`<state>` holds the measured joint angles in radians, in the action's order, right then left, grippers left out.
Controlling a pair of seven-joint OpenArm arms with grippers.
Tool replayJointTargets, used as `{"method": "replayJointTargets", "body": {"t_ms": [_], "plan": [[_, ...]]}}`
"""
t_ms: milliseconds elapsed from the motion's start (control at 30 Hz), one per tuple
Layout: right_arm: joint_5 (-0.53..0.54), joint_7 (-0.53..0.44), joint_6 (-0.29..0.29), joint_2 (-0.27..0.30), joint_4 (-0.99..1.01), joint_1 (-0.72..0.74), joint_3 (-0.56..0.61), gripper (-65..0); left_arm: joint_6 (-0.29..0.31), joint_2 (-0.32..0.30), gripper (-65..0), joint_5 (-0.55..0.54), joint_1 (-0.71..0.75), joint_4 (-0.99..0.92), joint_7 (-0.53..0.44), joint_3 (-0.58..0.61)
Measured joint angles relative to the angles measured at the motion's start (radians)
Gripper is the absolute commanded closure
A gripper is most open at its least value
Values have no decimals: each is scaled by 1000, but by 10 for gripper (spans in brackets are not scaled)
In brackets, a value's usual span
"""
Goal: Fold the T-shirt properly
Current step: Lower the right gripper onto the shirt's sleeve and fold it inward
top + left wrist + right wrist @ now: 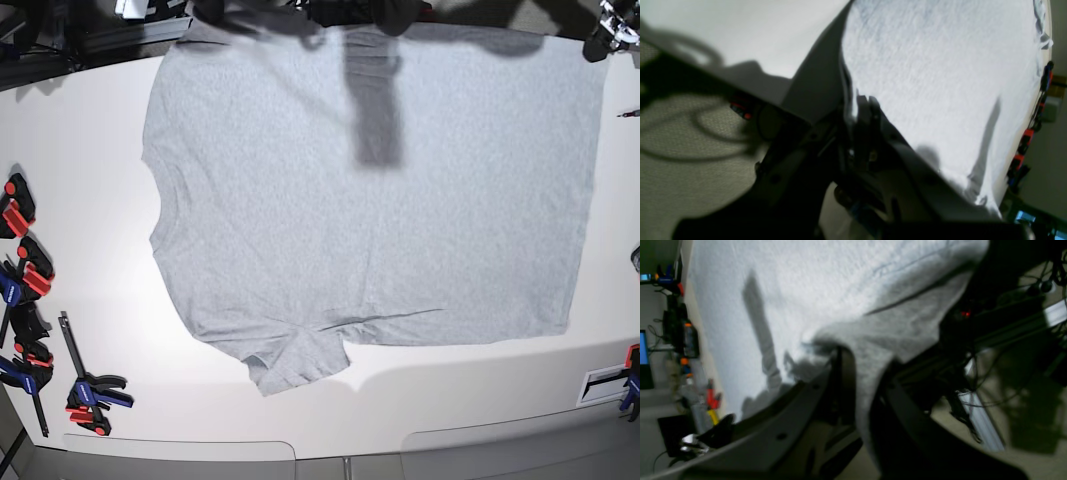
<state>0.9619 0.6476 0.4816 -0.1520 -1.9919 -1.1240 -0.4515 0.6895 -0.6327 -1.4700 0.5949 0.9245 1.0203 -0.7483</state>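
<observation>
The T-shirt (370, 210) lies spread flat on the white table (80, 150), plain grey side up, with one sleeve (295, 360) pointing toward the near edge. In the left wrist view my left gripper (867, 101) is shut on an edge of the T-shirt (940, 83), whose cloth stretches away to the right. In the right wrist view my right gripper (865, 361) is shut on a fold of the T-shirt (826, 290), and cloth hangs down between its fingers. In the base view both grippers sit at the shirt's far edge, mostly cut off by the top of the frame.
Several red, blue and black clamps (25, 270) lie along the table's left edge, and another clamp (630, 375) sits at the near right. A dark shadow band (375, 100) crosses the shirt's far half. An aluminium frame rail (980, 420) and cables show beyond the table.
</observation>
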Motion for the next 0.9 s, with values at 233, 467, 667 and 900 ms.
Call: {"method": "replayJointTargets", "body": {"t_ms": [233, 467, 667, 900], "plan": [[2, 10, 9, 0, -101, 21, -9, 0, -3, 25, 0, 8, 11, 109, 8, -30], [-262, 8, -16, 35, -124, 275, 136, 0, 1, 81, 0, 11, -114, 171, -33, 34], [-571, -27, -93, 52, -117, 488, 335, 0, -1, 106, 0, 113, -202, 169, -96, 100], [-655, -52, -119, 52, -61, 618, 396, 0, -12, 101, 0, 204, -263, 169, -138, 99]]}}
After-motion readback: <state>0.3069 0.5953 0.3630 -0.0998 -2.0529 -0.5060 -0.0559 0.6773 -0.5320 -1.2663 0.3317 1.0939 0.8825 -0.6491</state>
